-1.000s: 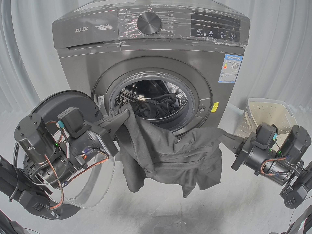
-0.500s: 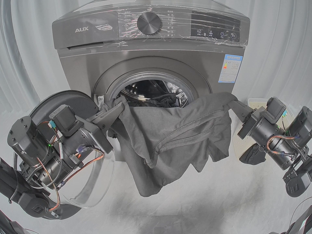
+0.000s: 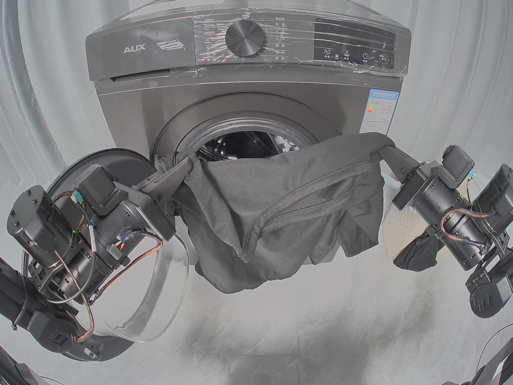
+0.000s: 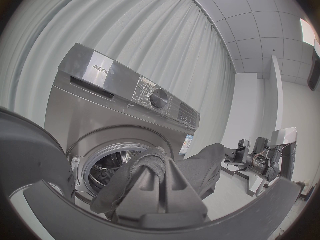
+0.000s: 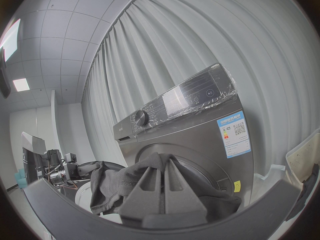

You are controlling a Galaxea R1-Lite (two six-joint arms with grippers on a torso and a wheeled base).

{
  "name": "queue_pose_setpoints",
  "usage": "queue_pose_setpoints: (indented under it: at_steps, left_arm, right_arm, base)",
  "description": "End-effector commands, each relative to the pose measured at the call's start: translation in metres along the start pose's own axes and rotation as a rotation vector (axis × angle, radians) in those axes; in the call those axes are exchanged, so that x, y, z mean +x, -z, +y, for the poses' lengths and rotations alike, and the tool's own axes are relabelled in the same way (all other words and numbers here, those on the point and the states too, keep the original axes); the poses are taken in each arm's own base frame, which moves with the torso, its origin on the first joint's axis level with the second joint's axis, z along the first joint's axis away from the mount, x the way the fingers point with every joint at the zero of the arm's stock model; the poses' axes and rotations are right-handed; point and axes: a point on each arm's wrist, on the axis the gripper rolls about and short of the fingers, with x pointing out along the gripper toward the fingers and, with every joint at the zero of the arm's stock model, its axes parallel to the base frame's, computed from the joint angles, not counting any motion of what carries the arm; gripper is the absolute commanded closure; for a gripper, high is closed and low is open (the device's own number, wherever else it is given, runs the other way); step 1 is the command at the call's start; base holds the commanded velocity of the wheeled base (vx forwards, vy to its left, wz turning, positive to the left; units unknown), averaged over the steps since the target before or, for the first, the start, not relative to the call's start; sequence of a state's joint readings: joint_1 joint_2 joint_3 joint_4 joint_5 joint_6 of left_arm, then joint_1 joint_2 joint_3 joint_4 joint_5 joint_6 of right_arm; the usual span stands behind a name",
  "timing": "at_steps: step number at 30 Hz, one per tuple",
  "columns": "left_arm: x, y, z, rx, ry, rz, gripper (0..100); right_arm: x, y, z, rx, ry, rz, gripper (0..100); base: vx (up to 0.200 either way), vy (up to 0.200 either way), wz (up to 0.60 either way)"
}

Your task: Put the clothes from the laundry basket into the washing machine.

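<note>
Right now a dark grey garment (image 3: pixel 278 209) is stretched between the two grippers across the middle of the head view. It hangs in front of the open mouth of the washing machine (image 3: pixel 246 81). Its upper edge runs nearly level from centre-left to centre-right, and its loose folds sag toward the floor (image 3: pixel 320 338) at lower centre.

The left gripper (image 3: pixel 187 162) sits at centre-left beside the left rim of the opening, its jaws clamped on one end of the garment. In the left wrist view, cloth is bunched over their tips.

The right gripper (image 3: pixel 386 149) sits at centre-right just below the blue label (image 3: pixel 380 112) on the machine's front, its jaws clamped on the other end.

Above the garment's top edge a strip of the shiny drum (image 3: pixel 240 144) shows.

The round door (image 3: pixel 115 169) stands swung open at lower left, behind the left arm.

At the right edge, the pale laundry basket (image 3: pixel 399 225) stands on the floor beside the machine, partly hidden by the right arm. A dark cloth (image 3: pixel 419 255) is draped over its rim.
</note>
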State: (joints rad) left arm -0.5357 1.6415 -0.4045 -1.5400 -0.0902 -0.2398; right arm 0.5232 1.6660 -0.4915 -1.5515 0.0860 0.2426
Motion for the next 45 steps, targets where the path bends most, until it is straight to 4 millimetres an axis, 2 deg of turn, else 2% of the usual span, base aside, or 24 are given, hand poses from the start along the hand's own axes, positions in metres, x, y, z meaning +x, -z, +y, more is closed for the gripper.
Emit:
queue_pose_setpoints:
  at_steps: [1, 31, 32, 35, 41, 45]
  left_arm:
    - [0.0, -0.001, 0.001, 0.0, -0.002, -0.004, 100]
    - [0.0, 0.003, 0.002, 0.001, -0.005, 0.014, 100]
    - [0.0, 0.003, 0.002, 0.001, -0.005, 0.014, 0]
    - [-0.004, 0.006, -0.001, -0.016, 0.041, 0.055, 0]
    - [-0.022, 0.037, -0.015, -0.048, 0.173, 0.22, 0]
    - [-0.017, 0.033, -0.02, -0.048, 0.212, 0.191, 0]
  right_arm:
    - [0.001, 0.0, 0.0, 0.0, -0.001, 0.0, 100]
    - [0.004, 0.0, 0.002, 0.004, 0.014, -0.013, 100]
    - [0.004, 0.0, 0.002, 0.004, 0.014, -0.013, 100]
    - [0.006, -0.002, 0.003, 0.002, 0.011, -0.022, 100]
    - [0.017, -0.001, 0.002, -0.001, 0.008, -0.036, 100]
    - [0.02, 0.003, 0.001, 0.0, 0.022, -0.027, 100]
  base:
    - [0.0, 0.0, 0.0]
    - [0.0, 0.0, 0.0]
    - [0.0, 0.0, 0.0]
    - [0.0, 0.0, 0.0]
    - [0.0, 0.0, 0.0]
    - [0.0, 0.0, 0.0]
